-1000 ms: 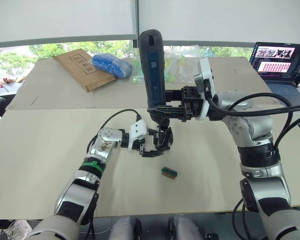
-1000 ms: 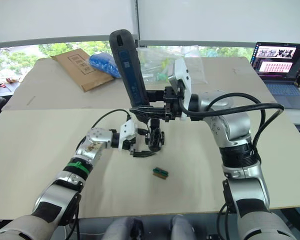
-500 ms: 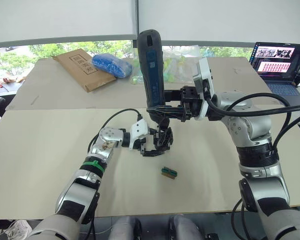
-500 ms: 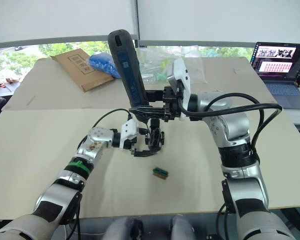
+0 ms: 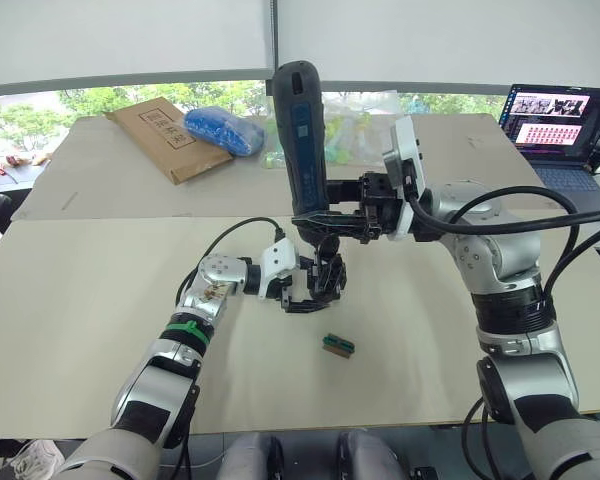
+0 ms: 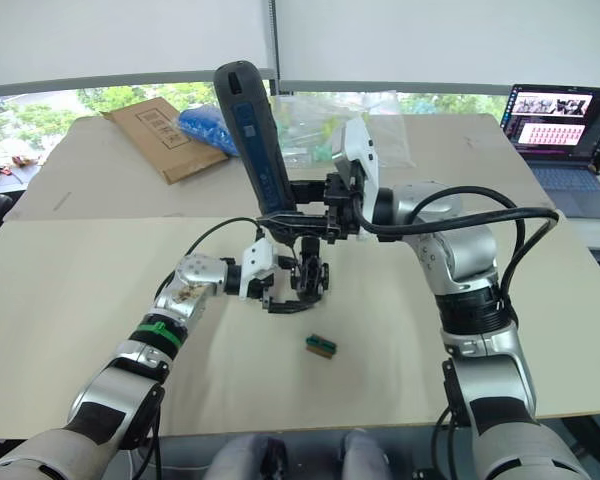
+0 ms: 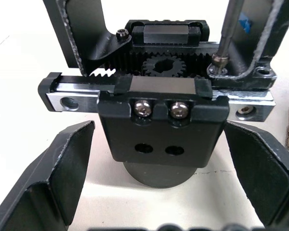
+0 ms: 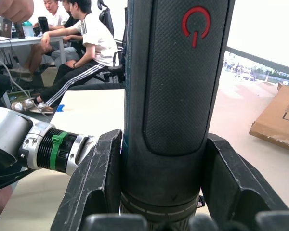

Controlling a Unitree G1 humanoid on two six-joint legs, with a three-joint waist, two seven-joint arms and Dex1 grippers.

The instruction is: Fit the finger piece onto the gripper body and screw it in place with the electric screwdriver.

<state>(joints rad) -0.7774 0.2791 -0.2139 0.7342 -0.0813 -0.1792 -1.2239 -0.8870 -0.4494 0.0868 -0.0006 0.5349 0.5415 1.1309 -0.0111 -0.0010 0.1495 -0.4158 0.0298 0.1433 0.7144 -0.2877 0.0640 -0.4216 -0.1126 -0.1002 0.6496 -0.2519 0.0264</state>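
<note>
Both head views show the right gripper clamped on the upright screwdriver mid-table, while the left wrist view alone shows its bit on a screw of the gripper body, between the left gripper's spread fingers.

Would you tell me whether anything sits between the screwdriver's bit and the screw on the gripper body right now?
Nothing visible does. In the left wrist view the electric screwdriver has its bit tip right at a screw on the gripper body. The left gripper stands open on either side of the body.
</note>
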